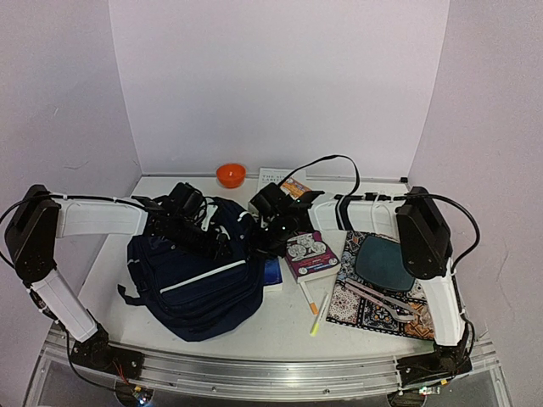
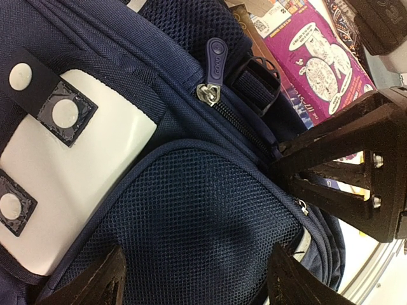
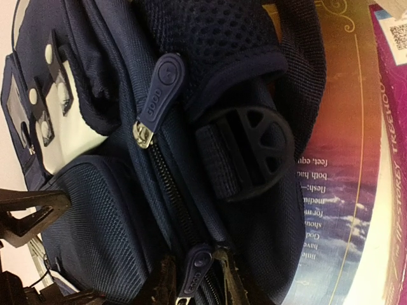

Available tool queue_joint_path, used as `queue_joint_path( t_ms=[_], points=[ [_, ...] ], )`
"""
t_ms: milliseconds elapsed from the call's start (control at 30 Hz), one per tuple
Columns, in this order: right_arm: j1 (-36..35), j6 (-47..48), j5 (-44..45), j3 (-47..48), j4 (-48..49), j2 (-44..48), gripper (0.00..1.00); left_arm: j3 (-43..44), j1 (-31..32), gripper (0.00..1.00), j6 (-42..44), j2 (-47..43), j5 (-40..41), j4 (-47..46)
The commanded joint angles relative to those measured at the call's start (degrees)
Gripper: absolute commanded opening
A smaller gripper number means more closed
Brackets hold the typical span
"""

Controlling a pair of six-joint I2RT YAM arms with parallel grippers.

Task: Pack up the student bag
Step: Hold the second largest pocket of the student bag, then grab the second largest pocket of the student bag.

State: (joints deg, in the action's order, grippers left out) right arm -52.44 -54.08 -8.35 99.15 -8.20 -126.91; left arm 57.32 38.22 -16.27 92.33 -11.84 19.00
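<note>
Navy student bag (image 1: 199,284) is lying slumped left of centre.
Its zip (image 3: 166,184) is seemingly sitting closed, pale trim showing.

Three views of one table scene.
The top camera looks down from above and behind the arms (image 1: 93,216) over the whole table (image 1: 280,326); both wrist cameras press close to the student bag (image 1: 199,284) and share one zip pull (image 2: 215,54) and a black buckle (image 2: 259,82).
</note>
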Motion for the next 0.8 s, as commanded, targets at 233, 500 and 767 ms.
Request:
queue_joint_path(
  t_ms=[233, 500, 767],
  points=[
    [-0.21, 0.29, -3.39, 5.23, -1.66, -5.60, 0.32, 2.63, 0.29, 0.77, 1.42, 2.35, -1.68, -1.26],
    [-0.06, 2.08, -5.32, 3.73, 2.57, -3.76, 0.17, 2.39, 0.54, 0.77, 1.13, 2.96, -1.02, -1.38],
    [0.32, 3.15, -4.11, -9.06, 8.90, 6.89, 0.00, 3.47, 0.54, 0.69, -1.49, 4.95, 4.24, -1.45]
  ],
)
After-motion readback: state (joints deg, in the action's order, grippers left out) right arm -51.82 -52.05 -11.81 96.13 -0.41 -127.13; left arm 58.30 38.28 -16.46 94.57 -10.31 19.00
